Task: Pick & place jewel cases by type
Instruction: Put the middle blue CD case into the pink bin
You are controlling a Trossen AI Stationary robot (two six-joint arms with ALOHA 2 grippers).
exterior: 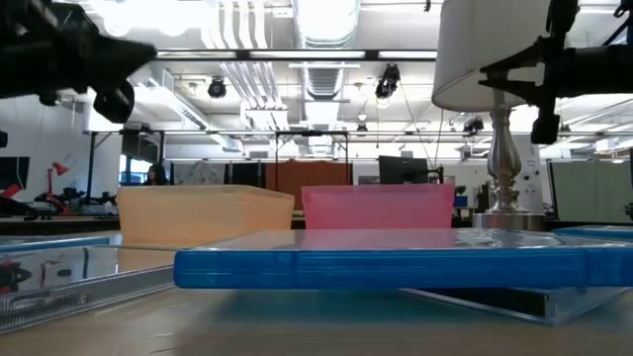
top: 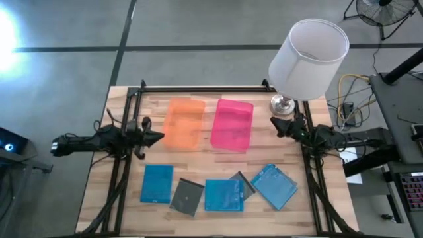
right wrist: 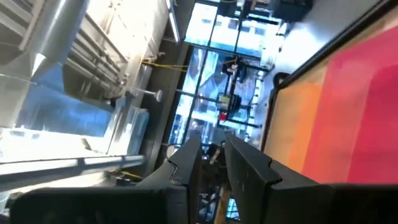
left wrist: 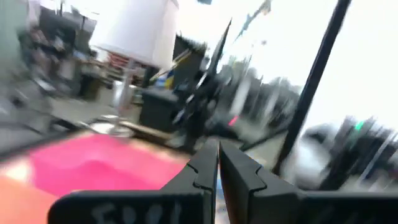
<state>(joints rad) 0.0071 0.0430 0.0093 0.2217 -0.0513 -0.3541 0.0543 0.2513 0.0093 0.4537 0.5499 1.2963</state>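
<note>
Five jewel cases lie flat in a row near the table's near edge. From left: a blue one [top: 157, 183], a dark one [top: 187, 196], a blue one [top: 224, 195] overlapping a second dark one [top: 245, 183], and a blue one [top: 273, 186]. In the low view the middle blue case [exterior: 396, 267] fills the foreground. My left gripper [top: 160, 137] hovers by the orange tray's left side, its fingers [left wrist: 205, 165] together. My right gripper [top: 274, 123] hovers right of the pink tray, its fingers [right wrist: 186, 158] close together. Neither holds anything.
An orange tray [top: 184, 123] and a pink tray [top: 232, 123] stand side by side at the table's middle, toward the far edge. A white-shaded lamp [top: 308, 56] on a metal base [top: 282, 103] stands at the far right corner. Black frame rails [top: 198, 88] line the table.
</note>
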